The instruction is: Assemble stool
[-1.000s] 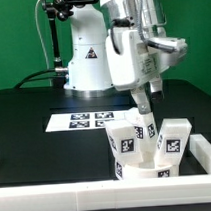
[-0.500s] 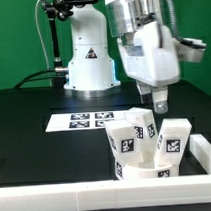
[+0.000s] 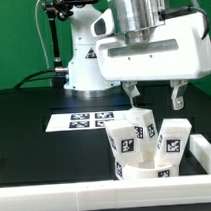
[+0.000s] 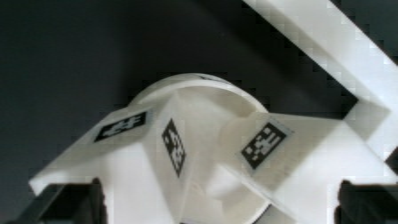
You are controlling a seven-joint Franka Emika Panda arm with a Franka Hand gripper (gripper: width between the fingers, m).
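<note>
Even, bright light from above fills the exterior view; the white stool [image 3: 144, 144] and rail [image 3: 201, 157] come close to blown out, while the black table [image 3: 35, 137] swallows most detail and shows only a dull sheen. Shadows are soft and short. That picture is low in resolution yet reasonably sharp. The wrist view is softer: the stool [image 4: 205, 140] looks blurred at close range, its tags smeared, with grey shading on its flanks

One seat [image 3: 143, 170] and three legs [image 3: 124, 144].
</note>
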